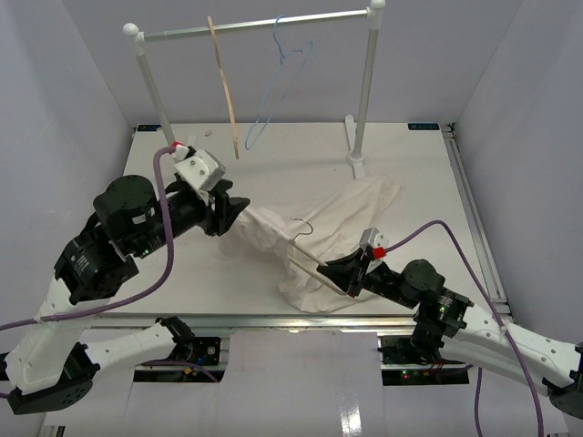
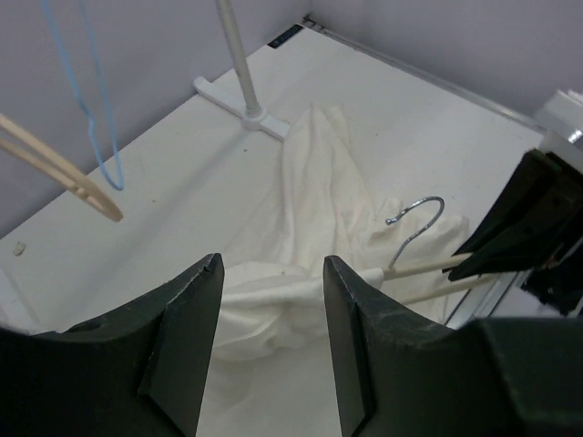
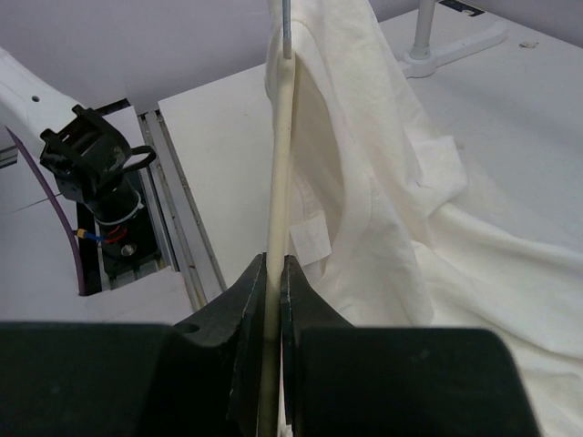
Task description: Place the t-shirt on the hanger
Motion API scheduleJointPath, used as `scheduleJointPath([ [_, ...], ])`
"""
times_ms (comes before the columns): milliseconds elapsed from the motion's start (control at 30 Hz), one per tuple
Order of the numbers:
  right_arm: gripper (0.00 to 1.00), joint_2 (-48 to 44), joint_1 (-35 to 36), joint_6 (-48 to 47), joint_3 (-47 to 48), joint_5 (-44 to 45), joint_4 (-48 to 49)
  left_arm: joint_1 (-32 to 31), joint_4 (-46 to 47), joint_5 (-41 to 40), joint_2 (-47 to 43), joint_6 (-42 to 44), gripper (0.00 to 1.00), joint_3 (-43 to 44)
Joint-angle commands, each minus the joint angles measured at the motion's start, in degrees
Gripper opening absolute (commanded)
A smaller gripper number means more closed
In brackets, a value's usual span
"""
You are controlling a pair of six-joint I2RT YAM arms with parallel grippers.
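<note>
The cream t-shirt (image 1: 346,218) lies wrinkled across the middle of the table. The pale wooden hanger (image 1: 319,264) is tilted over it, its silver hook (image 1: 301,228) pointing up. My right gripper (image 1: 351,275) is shut on the hanger's near arm (image 3: 281,164), and the shirt (image 3: 392,191) hangs beside it. The hanger's far end is covered by cloth (image 2: 301,291). My left gripper (image 1: 235,215) is open, its fingertips (image 2: 208,273) apart just above the shirt's left end. The hook (image 2: 417,217) and the right gripper (image 2: 519,228) show in the left wrist view.
A white rack (image 1: 364,100) stands at the back with a tan wooden hanger (image 1: 223,82) and a blue wire hanger (image 1: 278,82) on its rail. Its foot (image 1: 357,159) touches the shirt's far end. The table's near edge (image 1: 301,319) is close to the shirt.
</note>
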Motion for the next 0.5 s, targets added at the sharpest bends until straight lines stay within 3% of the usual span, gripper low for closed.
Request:
scheduleJointPath([
  [0,0.08,-2.2,0.3,1.0,4.1,-2.7,0.9,-0.2,-5.0,13.6,3.5,13.0,0.59,0.2],
  [233,0.08,-3.5,0.3,0.7,4.7,-5.1,-0.1,-0.2,-10.6,22.3,7.9,23.6,0.6,-1.9],
  [467,0.08,-3.4,0.3,0.5,5.2,-8.2,-0.6,-0.2,-11.6,28.6,7.4,27.6,0.62,-8.0],
])
